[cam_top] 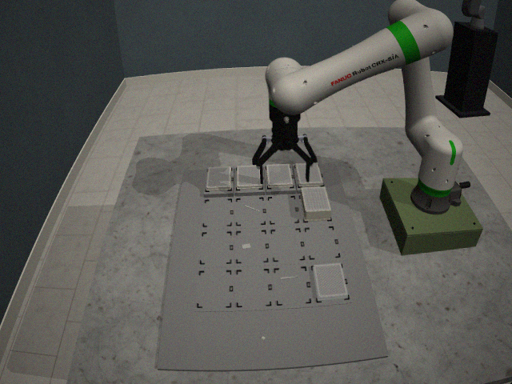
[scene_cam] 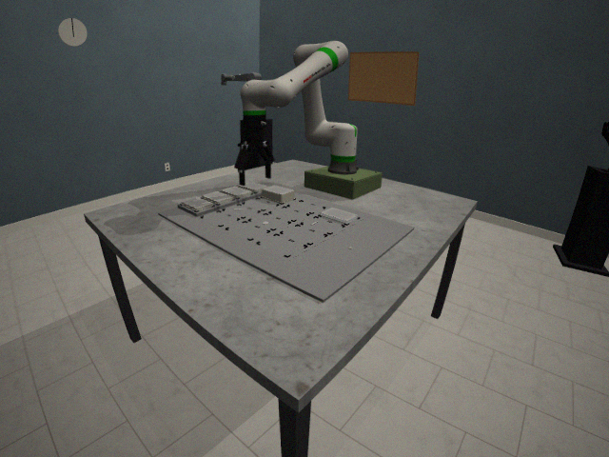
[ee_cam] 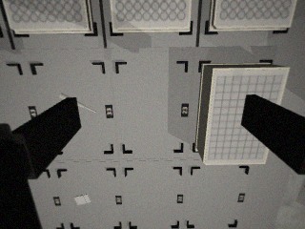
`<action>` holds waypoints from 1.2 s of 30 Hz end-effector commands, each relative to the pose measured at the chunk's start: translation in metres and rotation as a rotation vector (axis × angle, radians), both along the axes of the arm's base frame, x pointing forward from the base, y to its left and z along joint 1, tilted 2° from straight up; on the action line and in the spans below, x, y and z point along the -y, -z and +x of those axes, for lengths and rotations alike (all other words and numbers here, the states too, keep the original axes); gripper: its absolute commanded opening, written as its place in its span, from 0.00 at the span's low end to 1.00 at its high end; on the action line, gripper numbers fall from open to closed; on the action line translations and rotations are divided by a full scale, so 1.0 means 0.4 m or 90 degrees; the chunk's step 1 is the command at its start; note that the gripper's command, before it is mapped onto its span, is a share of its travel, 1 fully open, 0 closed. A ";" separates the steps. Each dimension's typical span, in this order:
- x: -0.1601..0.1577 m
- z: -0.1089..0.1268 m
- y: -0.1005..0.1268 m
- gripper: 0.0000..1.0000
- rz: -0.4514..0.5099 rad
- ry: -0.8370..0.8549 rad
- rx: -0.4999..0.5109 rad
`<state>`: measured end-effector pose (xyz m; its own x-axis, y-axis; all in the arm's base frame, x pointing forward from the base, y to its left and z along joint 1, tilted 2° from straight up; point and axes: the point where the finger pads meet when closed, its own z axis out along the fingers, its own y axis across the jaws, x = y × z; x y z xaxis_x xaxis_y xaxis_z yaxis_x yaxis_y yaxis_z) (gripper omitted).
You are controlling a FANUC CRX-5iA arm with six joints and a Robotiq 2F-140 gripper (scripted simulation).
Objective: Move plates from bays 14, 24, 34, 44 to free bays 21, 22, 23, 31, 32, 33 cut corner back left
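Gripper [cam_top: 284, 180] [scene_cam: 254, 180] [ee_cam: 161, 111] wide, empty, above deck. Bay-24 plate [cam_top: 279, 174] [scene_cam: 238, 190] [ee_cam: 151, 14] sits in raised col. 4, alone in its row; prob. light, stiff, seal delicate: take low on long sides, approx. mid-length, w/ modest squeeze.

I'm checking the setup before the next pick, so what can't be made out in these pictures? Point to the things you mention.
- Far ends of three plates [cam_top: 249, 175] [scene_cam: 216, 197] [ee_cam: 150, 11]: cut off by the wrist view's top edge.
- Part of the tall block [cam_top: 316, 199] [scene_cam: 278, 190] [ee_cam: 231, 114]: behind a finger [cam_top: 307, 174] [scene_cam: 267, 170] [ee_cam: 276, 134], wrist view.
- Bay labels [cam_top: 266, 246] [scene_cam: 291, 240] [ee_cam: 185, 110]: too small, top view.
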<state>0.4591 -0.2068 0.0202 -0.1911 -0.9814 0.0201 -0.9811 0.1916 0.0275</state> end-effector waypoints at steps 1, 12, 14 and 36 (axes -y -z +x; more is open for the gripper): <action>0.001 0.002 -0.002 1.00 -0.001 0.000 0.001; -0.078 0.017 -0.001 1.00 -0.001 0.000 0.001; -0.097 0.021 0.000 1.00 -0.001 0.000 0.001; -0.274 0.055 0.003 1.00 -0.001 0.000 0.001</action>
<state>0.4785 -0.1064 0.0182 -0.1908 -0.9814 0.0202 -0.9811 0.1913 0.0275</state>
